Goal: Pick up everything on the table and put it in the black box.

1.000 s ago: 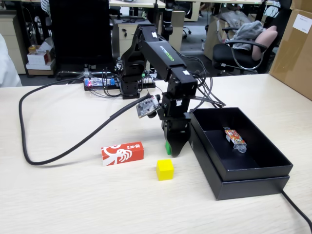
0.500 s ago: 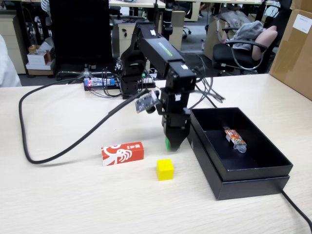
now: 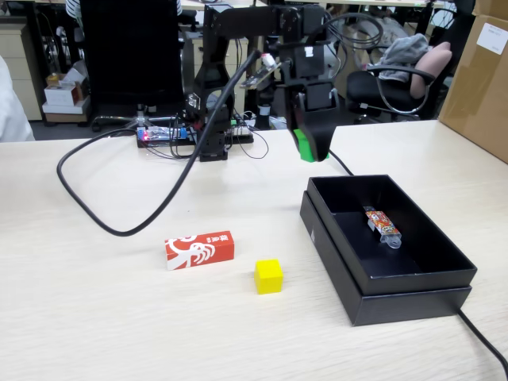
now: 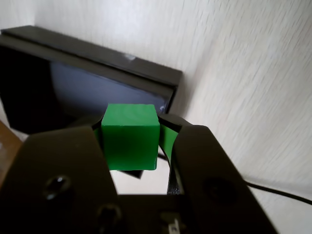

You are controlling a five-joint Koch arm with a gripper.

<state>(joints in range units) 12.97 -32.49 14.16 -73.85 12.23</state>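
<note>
My gripper point(image 3: 309, 152) is shut on the green cube point(image 4: 130, 136) and holds it in the air above the table, just behind the far left corner of the black box point(image 3: 349, 282). The cube also shows in the fixed view point(image 3: 302, 144) between the black jaws. In the wrist view the black box point(image 4: 122, 66) lies beyond the cube, with its corner near the jaws. The yellow cube point(image 3: 268, 276) and the red carton point(image 3: 199, 249) with white swirl print lie on the beige table point(image 3: 95, 317), left of the box.
A small colourful wrapped packet point(image 3: 382, 225) lies inside the box. A thick black cable point(image 3: 119, 230) loops over the table's left half from the arm base point(image 3: 213, 147). Another cable point(image 3: 484, 337) runs off the front right. A cardboard box point(image 3: 480, 71) stands at right.
</note>
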